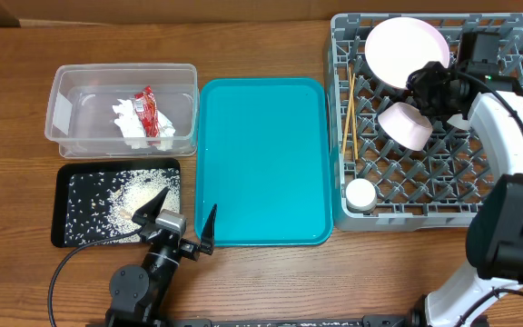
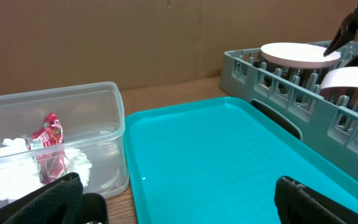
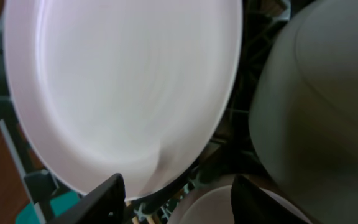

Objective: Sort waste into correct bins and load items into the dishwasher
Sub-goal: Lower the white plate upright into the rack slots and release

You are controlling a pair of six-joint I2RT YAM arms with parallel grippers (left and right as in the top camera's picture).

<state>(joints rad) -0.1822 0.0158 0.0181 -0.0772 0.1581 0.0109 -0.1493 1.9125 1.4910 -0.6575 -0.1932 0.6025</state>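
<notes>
The dishwasher rack [image 1: 425, 221] stands at the right and holds a white plate [image 1: 405, 47] on edge, a pink-backed bowl [image 1: 405, 124], a white cup [image 1: 360, 193] and wooden chopsticks [image 1: 349, 123]. My right gripper [image 1: 428, 86] hovers over the rack between plate and bowl. In the right wrist view its jaws [image 3: 182, 202] stand apart, framing the plate's [image 3: 123, 87] lower edge and the bowl [image 3: 201, 211]; a greyish bowl [image 3: 316, 93] sits to the right. My left gripper [image 1: 189, 202] [image 2: 179, 199] is wide open, holding nothing. The clear tub [image 1: 62, 109] holds a red wrapper [image 1: 150, 109] and tissue [image 1: 127, 118].
A black tray [image 1: 62, 211] strewn with white rice scraps [image 1: 121, 195] lies below the tub. The teal tray [image 1: 261, 163] [image 2: 229, 155] fills the middle, between the bins and the rack [image 2: 247, 68]. Cables trail from the left arm at the front edge.
</notes>
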